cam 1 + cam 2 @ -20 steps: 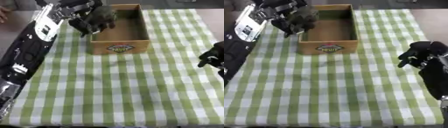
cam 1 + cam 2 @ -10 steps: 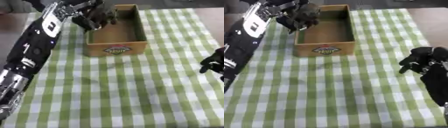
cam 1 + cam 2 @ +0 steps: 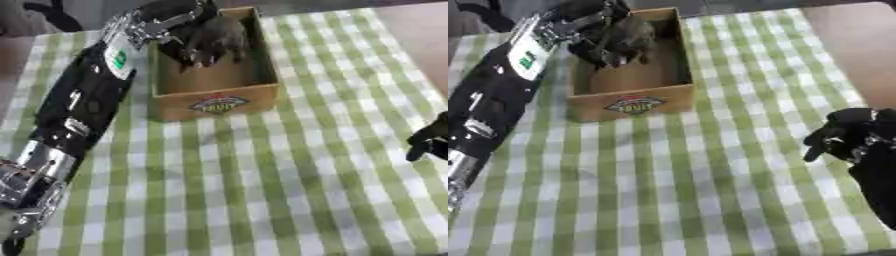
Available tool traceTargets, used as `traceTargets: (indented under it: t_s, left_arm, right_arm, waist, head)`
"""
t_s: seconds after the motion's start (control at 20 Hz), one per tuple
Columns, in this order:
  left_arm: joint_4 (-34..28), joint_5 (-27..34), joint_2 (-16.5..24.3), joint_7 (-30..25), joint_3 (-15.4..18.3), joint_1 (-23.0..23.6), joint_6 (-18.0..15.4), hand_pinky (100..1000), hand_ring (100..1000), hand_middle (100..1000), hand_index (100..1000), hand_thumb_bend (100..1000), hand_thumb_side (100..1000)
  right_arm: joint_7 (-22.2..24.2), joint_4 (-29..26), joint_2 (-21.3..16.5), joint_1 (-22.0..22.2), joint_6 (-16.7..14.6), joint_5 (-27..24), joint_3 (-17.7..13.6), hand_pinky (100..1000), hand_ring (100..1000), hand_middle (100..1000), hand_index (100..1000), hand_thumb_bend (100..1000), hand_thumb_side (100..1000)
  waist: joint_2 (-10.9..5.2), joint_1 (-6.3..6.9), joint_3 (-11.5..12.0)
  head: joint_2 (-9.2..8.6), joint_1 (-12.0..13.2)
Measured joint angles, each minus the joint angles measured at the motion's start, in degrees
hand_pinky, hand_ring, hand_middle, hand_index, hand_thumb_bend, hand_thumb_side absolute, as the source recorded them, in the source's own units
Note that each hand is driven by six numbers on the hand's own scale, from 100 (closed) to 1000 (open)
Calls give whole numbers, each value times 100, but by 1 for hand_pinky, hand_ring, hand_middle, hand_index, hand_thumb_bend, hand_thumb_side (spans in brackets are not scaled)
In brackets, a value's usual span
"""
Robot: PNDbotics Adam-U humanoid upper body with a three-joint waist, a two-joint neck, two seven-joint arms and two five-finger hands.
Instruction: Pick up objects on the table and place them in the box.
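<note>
A cardboard box (image 3: 215, 103) with a fruit label on its front wall stands open at the top centre of the green-checked cloth (image 3: 262, 190). My left arm comes up the left side, and my left hand (image 3: 179, 36) is above the box with its fingers curled round a dark grey-brown object (image 3: 224, 35). The object is blurred and I cannot make out what it is. My right hand (image 3: 843, 136) hangs over the cloth at the right edge, its fingers curled with nothing in them.
Bare brown tabletop (image 3: 850, 40) shows beyond the cloth at the upper right. A dark shape (image 3: 35, 15) lies past the cloth's top left corner. No loose objects show on the cloth between the box and my right hand.
The camera has shifted. My left hand has moved with the dark object from over the box's left wall to above the inside of the box. My right hand stays at the right edge.
</note>
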Motion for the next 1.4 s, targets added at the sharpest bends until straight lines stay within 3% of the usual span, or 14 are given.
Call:
traceTargets:
  t_s: [0.4,0.75,0.8,0.95,1.0,1.05,1.1,1.2,1.3,1.4]
  left_arm:
    - [436,-1244,-48,901,2,69,-41,383,349,394,695,223,205]
    - [680,-1941,-53,1143,84,45,102,449,472,496,774,221,246]
    - [703,-2010,-53,1129,101,41,113,491,529,548,806,181,363]
    - [810,-2185,-55,968,119,44,97,548,597,624,833,122,512]
    - [849,-2215,-55,891,135,45,86,580,631,665,843,100,619]
    - [889,-2232,-55,805,145,48,77,591,645,680,847,100,667]
    - [927,-2241,-55,710,147,53,68,611,670,710,857,100,787]
    - [998,-2217,-52,487,157,69,51,625,685,730,867,100,922]
    - [1060,-2127,-52,244,183,88,58,632,695,743,873,100,1000]
    - [1109,-1966,-52,1,207,97,85,635,704,754,878,100,1000]
  right_arm:
    - [20,0,7,-17,2,62,6,504,609,531,696,100,811]
    - [22,0,18,-17,2,86,22,504,609,531,696,100,812]
    - [23,0,18,-17,2,89,26,504,609,532,696,100,811]
    - [23,0,19,-15,2,91,30,504,609,532,696,100,810]
    - [23,1,19,-14,2,91,30,504,609,532,696,100,809]
    - [23,1,19,-13,2,91,30,504,609,532,696,100,809]
    - [23,1,19,-11,2,91,30,504,609,532,696,100,808]
    - [23,2,19,-9,2,91,30,504,609,532,696,100,806]
    - [23,3,20,-7,2,91,30,504,609,532,696,100,803]
    - [23,3,20,-5,2,90,30,505,609,532,696,100,802]
  waist:
    - [78,31,-77]
    - [70,31,-74]
    - [63,31,-73]
    - [32,31,-64]
    - [26,30,-61]
    - [20,30,-54]
    - [7,30,-43]
    - [-13,29,-21]
    - [-35,28,-2]
    - [-55,21,9]
  head:
    - [-47,73]
    - [-47,81]
    - [-47,80]
    - [-47,78]
    - [-47,77]
    - [-47,76]
    - [-47,74]
    - [-46,62]
    - [-46,50]
    - [-46,36]
